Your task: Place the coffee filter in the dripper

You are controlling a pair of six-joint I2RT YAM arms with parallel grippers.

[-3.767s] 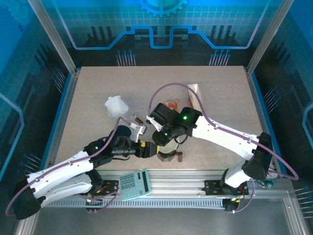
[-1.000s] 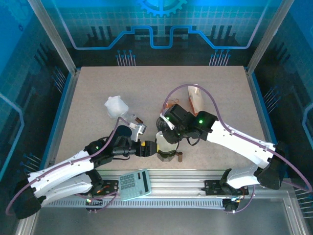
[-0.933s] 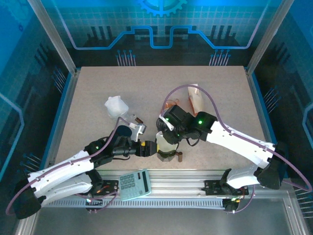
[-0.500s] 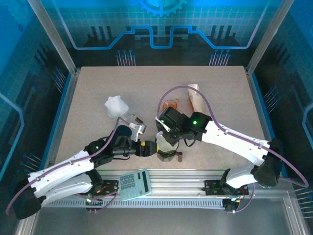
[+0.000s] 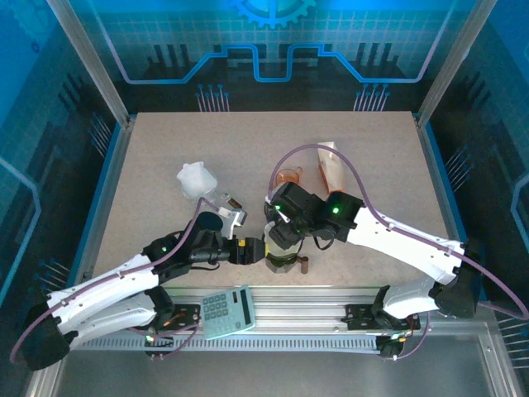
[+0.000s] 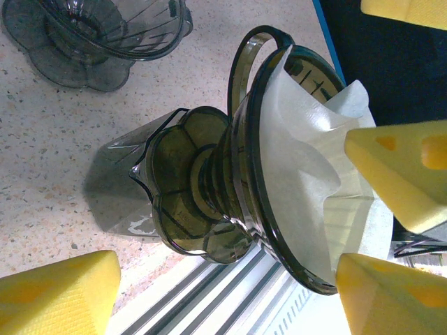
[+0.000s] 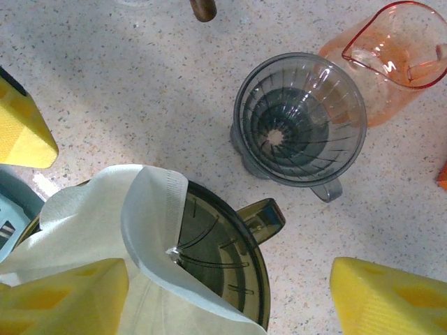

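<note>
Speckled beige tabletop (image 5: 165,149) first. Left gripper (image 5: 258,250) gapes wide either side of the smoky clear plastic dripper (image 6: 234,174), touching nothing. Right gripper (image 7: 227,296) is spread too, one yellow pad (image 7: 63,296) resting on the white paper filter (image 6: 307,167), which sits rumpled inside that dripper's cone. From the top camera the right arm (image 5: 314,215) hides most of both.

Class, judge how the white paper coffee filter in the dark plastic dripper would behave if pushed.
The white paper coffee filter is probably floppy: its rim folds and ripples. Likely light too, looking thin. It may shift in the dark plastic dripper, sitting unevenly.
</note>
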